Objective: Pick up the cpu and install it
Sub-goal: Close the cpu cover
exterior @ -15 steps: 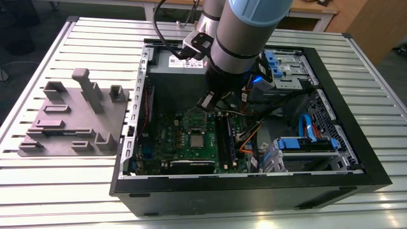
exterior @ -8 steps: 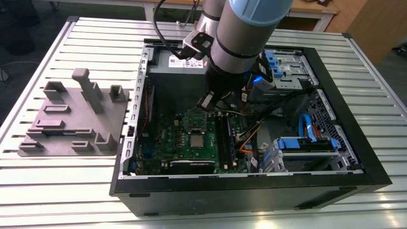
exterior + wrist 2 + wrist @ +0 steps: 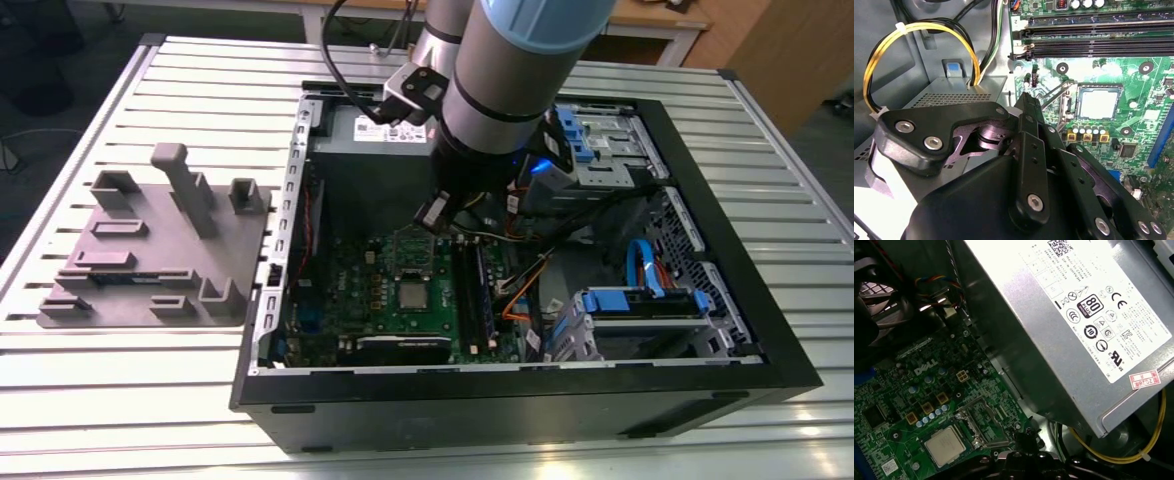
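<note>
The arm (image 3: 514, 70) is reaching down into the open computer case (image 3: 747, 330), which is lying on a slatted metal table (image 3: 160, 380). The gripper (image 3: 447, 215) is hovering above the far part of the green motherboard (image 3: 387, 310), close to the grey power supply (image 3: 1074, 315). In the second wrist view the gripper (image 3: 1026, 97) is showing its fingers (image 3: 1029, 130) pressed together to a narrow tip, with nothing visible between them. The cpu (image 3: 416, 295) is sitting flat in its socket on the motherboard, nearer the camera than the gripper in the exterior view and apart from the fingertips. In the second wrist view the cpu (image 3: 1098, 104) is lying inside the socket frame (image 3: 1066, 102), just beyond the fingertips; in the first wrist view the cpu (image 3: 945, 447) is resting beside the open metal frame (image 3: 981, 422). Black memory slots (image 3: 1094, 42) are running alongside the socket. A yellow cable loop (image 3: 899, 45) is arching over the power supply. On the exterior view's left, a grey fixture block (image 3: 154, 245) is standing on the table, right beside the case.
</note>
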### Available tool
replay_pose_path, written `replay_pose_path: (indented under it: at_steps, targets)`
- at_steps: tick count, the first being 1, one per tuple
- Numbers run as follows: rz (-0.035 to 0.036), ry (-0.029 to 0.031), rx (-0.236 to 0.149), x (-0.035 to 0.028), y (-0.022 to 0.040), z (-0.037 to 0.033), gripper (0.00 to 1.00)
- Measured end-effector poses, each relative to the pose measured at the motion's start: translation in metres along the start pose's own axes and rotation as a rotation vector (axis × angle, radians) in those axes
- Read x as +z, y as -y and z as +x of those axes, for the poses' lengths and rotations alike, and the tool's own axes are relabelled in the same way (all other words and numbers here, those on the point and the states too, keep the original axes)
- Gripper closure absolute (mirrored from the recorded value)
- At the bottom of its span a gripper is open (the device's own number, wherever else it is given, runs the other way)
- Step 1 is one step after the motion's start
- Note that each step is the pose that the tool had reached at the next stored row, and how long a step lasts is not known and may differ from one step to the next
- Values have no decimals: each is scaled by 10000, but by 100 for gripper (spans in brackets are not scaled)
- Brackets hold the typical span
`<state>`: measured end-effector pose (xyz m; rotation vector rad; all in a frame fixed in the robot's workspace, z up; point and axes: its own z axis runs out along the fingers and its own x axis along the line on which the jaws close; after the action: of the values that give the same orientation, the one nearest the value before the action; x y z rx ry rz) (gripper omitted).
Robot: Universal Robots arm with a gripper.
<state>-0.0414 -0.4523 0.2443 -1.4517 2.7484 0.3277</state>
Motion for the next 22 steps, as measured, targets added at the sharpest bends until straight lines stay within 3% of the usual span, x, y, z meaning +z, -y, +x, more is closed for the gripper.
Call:
replay_pose_path:
  at_steps: [17,22]
  targets:
    - [9,-19,-17,-39,13,25,90]
    - [40,-72,-33,-43,24,41,90]
